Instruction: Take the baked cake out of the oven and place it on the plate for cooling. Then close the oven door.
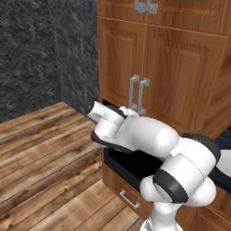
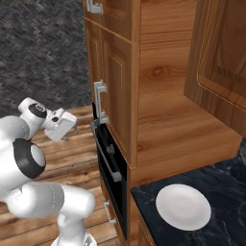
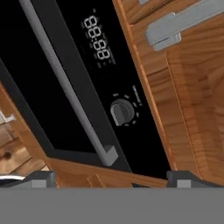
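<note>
While the oven door (image 3: 39, 100) stands shut, hiding whatever the oven (image 2: 109, 168) holds, the gripper (image 3: 109, 177) hangs just in front of it with its jaws spread wide and nothing between them. Ahead of the fingertips (image 3: 41, 177) the grey bar handle (image 3: 65, 83) runs slantwise across the door, with a round knob (image 3: 122, 111) and the digital display (image 3: 97, 37) beside it. The plate (image 2: 183, 206) lies bare on the dark counter (image 2: 226, 182), well off to the gripper's side past the oven.
</note>
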Available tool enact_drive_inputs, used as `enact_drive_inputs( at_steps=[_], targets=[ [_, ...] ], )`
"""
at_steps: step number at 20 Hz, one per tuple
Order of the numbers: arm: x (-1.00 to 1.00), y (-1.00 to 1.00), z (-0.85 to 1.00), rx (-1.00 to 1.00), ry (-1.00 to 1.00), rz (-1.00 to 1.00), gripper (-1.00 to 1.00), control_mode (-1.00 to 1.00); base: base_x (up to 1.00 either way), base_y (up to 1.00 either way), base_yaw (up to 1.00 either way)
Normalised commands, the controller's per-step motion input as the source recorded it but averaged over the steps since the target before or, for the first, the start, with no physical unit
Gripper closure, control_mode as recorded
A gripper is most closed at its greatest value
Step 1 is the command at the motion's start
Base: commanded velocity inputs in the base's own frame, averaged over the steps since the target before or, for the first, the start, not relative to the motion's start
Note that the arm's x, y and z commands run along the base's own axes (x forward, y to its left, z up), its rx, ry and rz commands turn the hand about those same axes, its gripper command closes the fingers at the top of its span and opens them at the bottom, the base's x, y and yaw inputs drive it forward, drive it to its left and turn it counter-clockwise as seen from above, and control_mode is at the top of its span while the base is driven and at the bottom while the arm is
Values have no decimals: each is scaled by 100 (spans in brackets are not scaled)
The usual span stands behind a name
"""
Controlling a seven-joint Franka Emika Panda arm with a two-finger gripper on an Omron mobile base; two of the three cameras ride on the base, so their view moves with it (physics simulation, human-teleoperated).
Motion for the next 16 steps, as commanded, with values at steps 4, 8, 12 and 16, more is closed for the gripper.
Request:
enact_drive_inputs(
  at_steps=[4,8,12,16],
  targets=[
    [0,0,-44,-10,0,-7,-100,-100,0,0,0],
    [0,0,-51,-10,0,-4,-100,-100,0,0,0],
    [0,-13,-42,-7,0,0,-100,-100,0,0,0],
    [0,-26,-34,-5,0,0,-100,-100,0,0,0]
  ],
)
